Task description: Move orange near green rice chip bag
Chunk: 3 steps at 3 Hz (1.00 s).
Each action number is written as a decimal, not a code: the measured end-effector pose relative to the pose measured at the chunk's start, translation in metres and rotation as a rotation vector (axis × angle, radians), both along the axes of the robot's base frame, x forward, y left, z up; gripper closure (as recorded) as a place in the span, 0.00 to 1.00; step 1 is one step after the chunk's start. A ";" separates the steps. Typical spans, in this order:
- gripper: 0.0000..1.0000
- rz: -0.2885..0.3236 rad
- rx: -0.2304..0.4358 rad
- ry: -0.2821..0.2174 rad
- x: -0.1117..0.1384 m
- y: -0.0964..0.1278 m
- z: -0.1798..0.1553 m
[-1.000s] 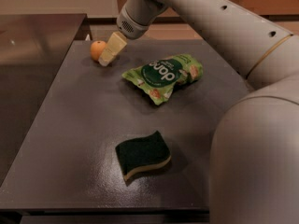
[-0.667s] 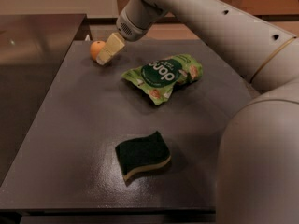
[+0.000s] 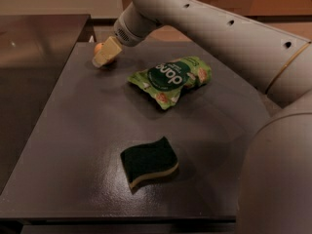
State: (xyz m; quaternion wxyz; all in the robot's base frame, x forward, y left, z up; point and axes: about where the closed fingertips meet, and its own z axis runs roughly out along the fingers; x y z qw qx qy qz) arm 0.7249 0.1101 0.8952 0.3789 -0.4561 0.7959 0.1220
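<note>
a: far left first. where's the orange [image 3: 99, 47]?

b: at the back left corner of the bench [image 3: 73, 130], half hidden behind the end effector [image 3: 105, 54], which sits right against it. i can't tell whether the end effector has closed on the fruit or only rests beside it (the pale tip covers the contact).

a: so what makes this step go well?

b: my guess is a firm hold has to come before any lift. it's round and will likely roll off if nudged from one side. once it's held, raise it just clear of the bench and carry it right toward the bag [image 3: 170, 79], which lies near the middle, well apart from the fruit.

a: where should it go down?

b: on the bare bench just left of the bag, near it but not on it. the bag looks crinkled and light, so a bump would likely shove it.

a: anything in the way?

b: not on that path, i'd say. the sponge [image 3: 148, 161] lies near the front edge, well apart from both. the arm [image 3: 209, 18] reaches in from the right, over the bench's far side behind the bag (keep the carry low but clear of the bag's raised folds).
</note>
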 end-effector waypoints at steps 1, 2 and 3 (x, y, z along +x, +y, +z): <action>0.00 0.017 -0.005 -0.026 0.006 0.013 -0.005; 0.00 0.030 -0.016 -0.020 0.011 0.022 -0.015; 0.00 0.043 -0.027 -0.011 0.014 0.028 -0.024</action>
